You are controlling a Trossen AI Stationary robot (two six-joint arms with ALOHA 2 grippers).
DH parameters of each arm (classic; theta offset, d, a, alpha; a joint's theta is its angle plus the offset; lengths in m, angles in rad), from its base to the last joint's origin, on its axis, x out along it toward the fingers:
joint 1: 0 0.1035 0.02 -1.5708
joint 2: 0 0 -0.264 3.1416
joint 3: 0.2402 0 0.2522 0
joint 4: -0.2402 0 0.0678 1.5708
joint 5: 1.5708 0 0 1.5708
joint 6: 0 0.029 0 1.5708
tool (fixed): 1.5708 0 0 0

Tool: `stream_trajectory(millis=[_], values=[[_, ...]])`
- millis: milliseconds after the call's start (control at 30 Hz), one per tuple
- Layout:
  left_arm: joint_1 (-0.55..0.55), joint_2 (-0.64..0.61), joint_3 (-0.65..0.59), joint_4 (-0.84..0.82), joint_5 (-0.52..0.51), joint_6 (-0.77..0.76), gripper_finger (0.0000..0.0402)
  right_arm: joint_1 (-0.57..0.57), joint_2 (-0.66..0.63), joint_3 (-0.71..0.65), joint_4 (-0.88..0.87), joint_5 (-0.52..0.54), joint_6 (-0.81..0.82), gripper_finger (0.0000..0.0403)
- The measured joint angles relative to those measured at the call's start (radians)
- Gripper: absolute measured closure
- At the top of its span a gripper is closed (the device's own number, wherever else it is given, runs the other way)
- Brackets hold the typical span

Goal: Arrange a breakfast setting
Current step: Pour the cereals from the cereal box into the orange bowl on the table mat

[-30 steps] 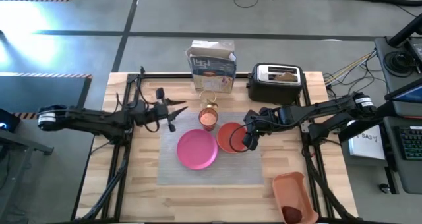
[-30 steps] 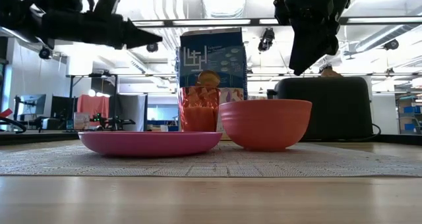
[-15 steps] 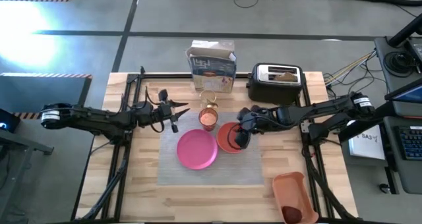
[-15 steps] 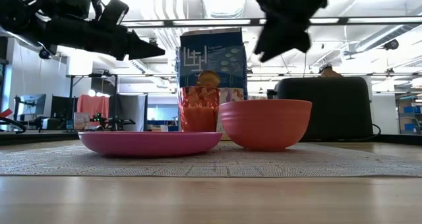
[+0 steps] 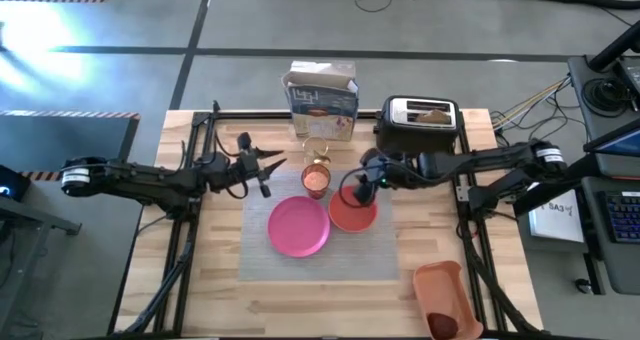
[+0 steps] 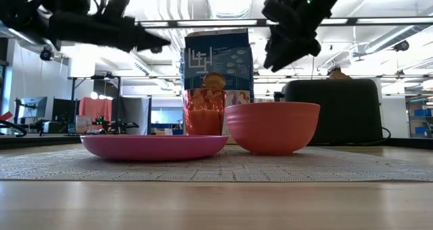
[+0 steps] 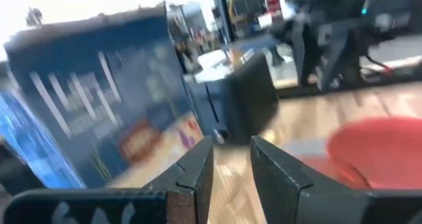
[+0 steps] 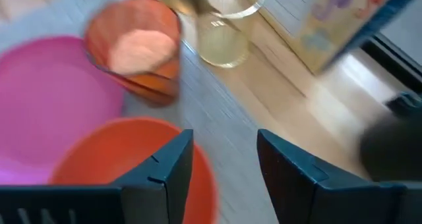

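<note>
From above, the right gripper (image 5: 352, 190) hovers over the bowl (image 5: 353, 212) on the placemat (image 5: 310, 265), cup (image 5: 316, 180) and glass (image 5: 316, 148) just beyond; level, both arms hang high; right wrist shows empty jaws part-open, left gripper (image 7: 231, 159) narrow, empty.

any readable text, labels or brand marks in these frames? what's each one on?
Blue carton: large pale line marks on its front, not readable as letters; the smaller print under them is too blurred.
White sheet at the table's right: dark lettering, too small to read.
Toaster, plate, bowl: no text visible.
</note>
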Motion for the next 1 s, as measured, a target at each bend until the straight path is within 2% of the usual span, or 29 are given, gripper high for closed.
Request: stream_trajectory(millis=[133,267,467,633,867,1000], values=[[0.000,-0.001,0.051,-0.024,0.001,0.061,0.0316,-0.060,-0.005,0.000,-0.059,-0.009,-0.013,0.0216],[0.000,0.000,0.084,-0.097,0.002,0.064,0.0316,-0.123,-0.004,0.000,-0.058,-0.062,-0.040,0.0184],[0.000,0.007,0.097,-0.180,0.014,0.045,0.0316,-0.226,-0.003,0.041,-0.038,-0.051,-0.136,0.0152],[0.009,0.011,0.097,-0.184,0.017,0.044,0.0316,-0.304,-0.003,0.095,0.028,-0.051,-0.233,0.0151],[0.052,0.008,0.090,-0.234,0.016,-0.018,0.0316,-0.369,-0.003,0.096,0.105,-0.055,-0.519,0.0156],[0.071,0.008,0.070,-0.240,0.016,-0.034,0.0316,-0.405,0.010,0.095,0.166,-0.062,-0.573,0.0157]])
